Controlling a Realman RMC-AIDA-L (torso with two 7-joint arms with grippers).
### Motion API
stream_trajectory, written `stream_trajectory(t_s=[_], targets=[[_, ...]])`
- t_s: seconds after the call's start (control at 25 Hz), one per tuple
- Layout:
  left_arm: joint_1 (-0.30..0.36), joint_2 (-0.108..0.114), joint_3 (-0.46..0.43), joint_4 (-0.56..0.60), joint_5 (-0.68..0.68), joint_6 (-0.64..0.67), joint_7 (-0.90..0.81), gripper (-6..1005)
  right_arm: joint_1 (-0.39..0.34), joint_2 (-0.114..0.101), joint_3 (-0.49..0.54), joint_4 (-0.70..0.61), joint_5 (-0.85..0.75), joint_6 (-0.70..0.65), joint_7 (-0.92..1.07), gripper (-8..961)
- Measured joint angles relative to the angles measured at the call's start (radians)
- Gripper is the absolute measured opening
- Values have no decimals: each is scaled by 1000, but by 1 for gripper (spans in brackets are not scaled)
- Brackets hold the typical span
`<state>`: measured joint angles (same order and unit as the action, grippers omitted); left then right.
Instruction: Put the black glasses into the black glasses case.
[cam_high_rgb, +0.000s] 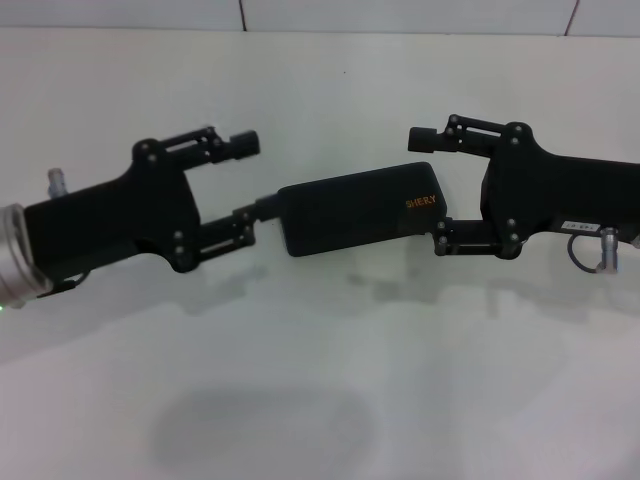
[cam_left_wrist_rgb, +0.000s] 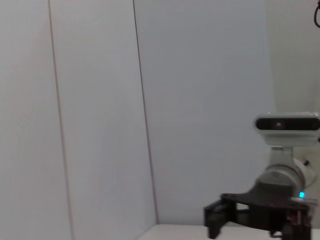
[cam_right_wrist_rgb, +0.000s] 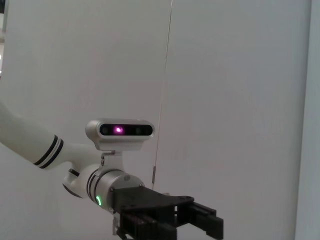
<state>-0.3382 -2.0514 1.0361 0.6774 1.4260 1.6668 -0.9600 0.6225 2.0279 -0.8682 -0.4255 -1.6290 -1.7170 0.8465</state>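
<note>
The shut case (cam_high_rgb: 355, 207) lies mid-table between us: left gripper (cam_high_rgb: 250, 180) part open and right gripper (cam_high_rgb: 428, 185) spread wide, lower fingers well above its ends.

A white table (cam_high_rgb: 320, 400) fills most of the head view. Along the top edge runs a white panelled wall (cam_high_rgb: 400, 12) with thin dark seams.

A bare robot test room or lab — a plain white table (cam_high_rgb: 320, 400) stands against a white panelled wall (cam_left_wrist_rgb: 100, 100) with thin dark seams, and a white robot arm (cam_right_wrist_rgb: 30, 142) carries a wrist camera (cam_right_wrist_rgb: 120, 134) — nothing homely anywhere.
</note>
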Motion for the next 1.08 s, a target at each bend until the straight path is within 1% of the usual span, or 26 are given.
stream_trajectory(t_s=[0.08,0.2,0.24,0.36,0.76,1.08], targets=[[3,-5,-45,-15,-2,0,1,631,0,0,0,0,0,1,-1,770],[13,-24,-134,-44,-12,10,12,631,0,0,0,1,0,2,-1,770],[18,-30,-150,-47,-12,17,19,631,0,0,0,1,0,2,-1,770],[21,-32,-146,-47,2,35,32,630,-1,0,0,1,0,5,-1,770],[10,-31,-145,-48,33,37,46,627,1,0,-2,1,0,5,-1,770],[-1,-33,-135,-49,71,32,76,627,6,0,-24,-3,0,6,-1,770]])
